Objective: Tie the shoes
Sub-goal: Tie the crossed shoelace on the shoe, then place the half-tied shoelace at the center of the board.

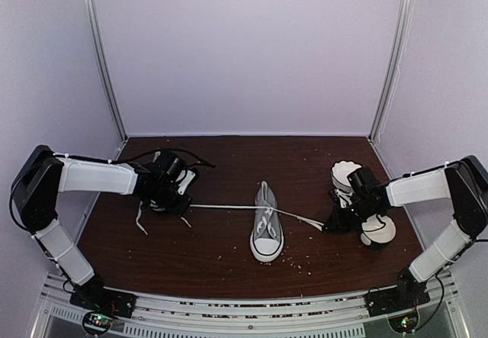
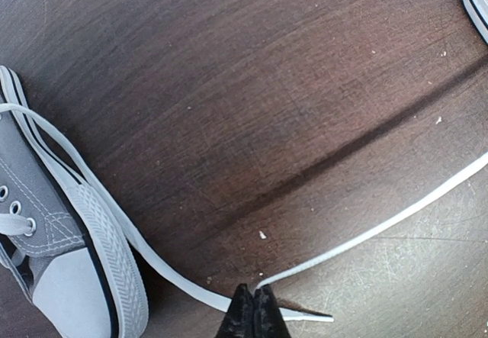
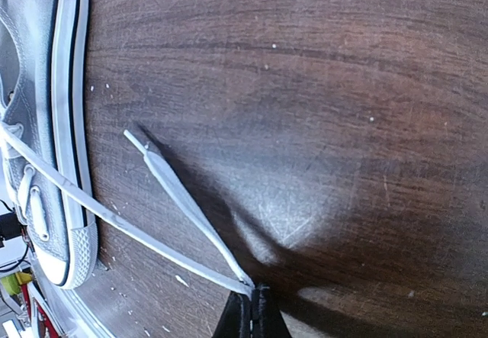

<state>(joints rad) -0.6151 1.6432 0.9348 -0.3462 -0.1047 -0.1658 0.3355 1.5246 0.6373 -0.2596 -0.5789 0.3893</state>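
Observation:
One grey shoe (image 1: 267,235) with a white toe cap stands mid-table, toe toward the arms; it also shows at the left of the right wrist view (image 3: 38,86). Its laces are stretched out sideways. My left gripper (image 1: 185,204) (image 2: 255,292) is shut on the left lace (image 2: 396,220), low over the table. My right gripper (image 1: 329,223) (image 3: 252,296) is shut on the right lace (image 3: 137,227) near its end, and the free tip lies on the wood. A second grey shoe (image 2: 69,277) lies right beside the left gripper, mostly hidden under that arm from above. Its own lace runs under the fingers.
A white object (image 1: 379,231) sits partly under my right arm, near the table's right edge. Small crumbs dot the brown tabletop (image 1: 229,262). Pale walls close the back and sides, and a metal rail (image 1: 244,307) runs along the front.

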